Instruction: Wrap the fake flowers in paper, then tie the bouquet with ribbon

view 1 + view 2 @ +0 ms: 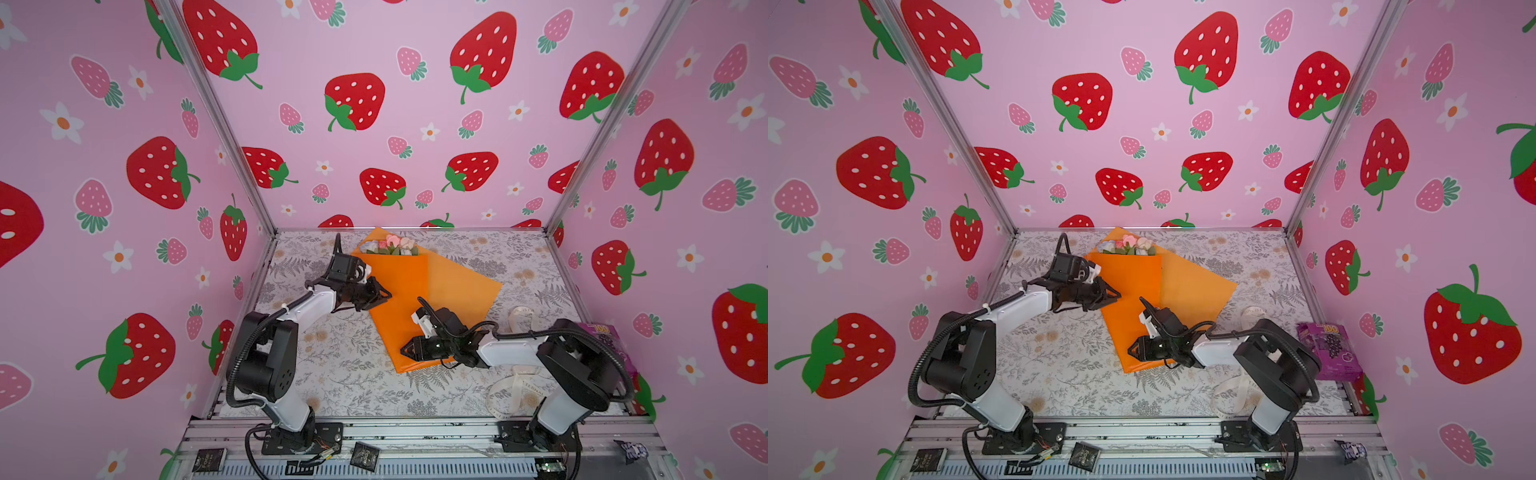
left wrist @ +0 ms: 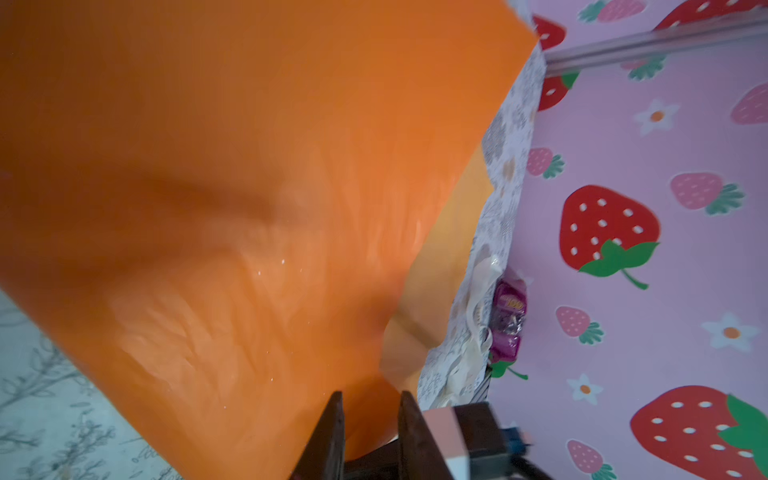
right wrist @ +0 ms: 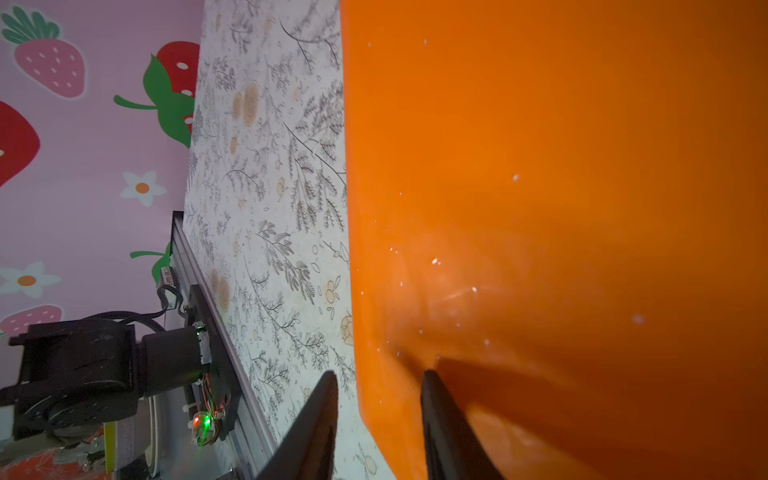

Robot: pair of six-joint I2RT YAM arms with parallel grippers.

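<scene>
The bouquet of fake flowers (image 1: 397, 245) (image 1: 1133, 246) lies at the back of the table, its pink and white heads poking out of a folded orange paper wrap (image 1: 399, 320) (image 1: 1129, 316) that hides the stems. My left gripper (image 1: 384, 295) (image 1: 1115, 295) (image 2: 372, 395) rests at the wrap's left edge. Its jaws stand narrowly apart with orange paper filling the gap, and a grip cannot be made out. My right gripper (image 1: 405, 351) (image 1: 1131, 349) (image 3: 380, 374) is open at the wrap's lower end, one finger over the table, the other on the paper.
Cream ribbon (image 1: 515, 386) (image 1: 1229, 399) (image 2: 473, 332) lies loose at the right front, near the right arm's base. A purple packet (image 1: 1329, 349) (image 2: 509, 320) sits against the right wall. Strawberry-print walls enclose the floral table (image 1: 340, 374) on three sides.
</scene>
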